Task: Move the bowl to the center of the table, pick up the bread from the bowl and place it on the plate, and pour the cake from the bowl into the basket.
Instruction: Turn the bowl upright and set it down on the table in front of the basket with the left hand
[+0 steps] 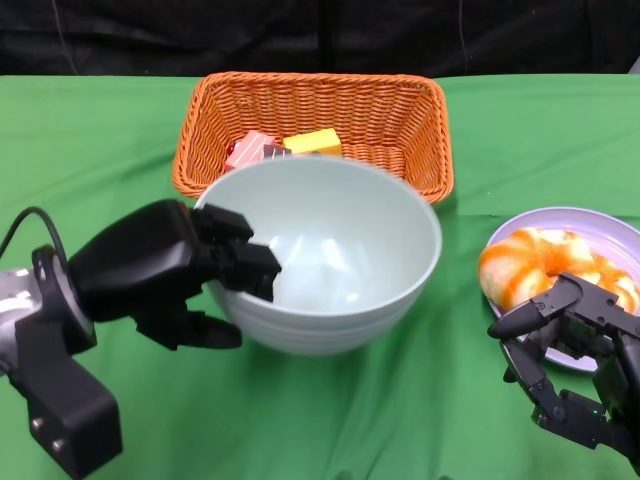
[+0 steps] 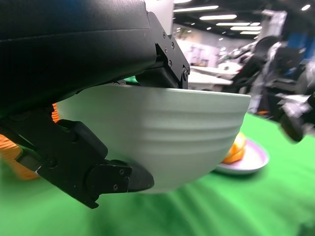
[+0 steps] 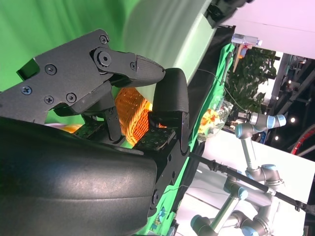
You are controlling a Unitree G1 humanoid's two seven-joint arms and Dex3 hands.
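Observation:
The pale green bowl is held up above mid-table, just in front of the orange basket, and its inside shows nothing. My left hand grips the bowl's left rim, fingers inside and thumb under the outer wall; the left wrist view shows the same hold on the bowl. The pink and yellow cake lies in the basket. The orange glazed bread rests on the lavender plate at the right. My right hand hovers in front of the plate, fingers closed, holding nothing.
Green cloth covers the table. The basket stands at the back centre, close behind the bowl. The right wrist view shows the basket past my fingers and another robot arm beyond the table.

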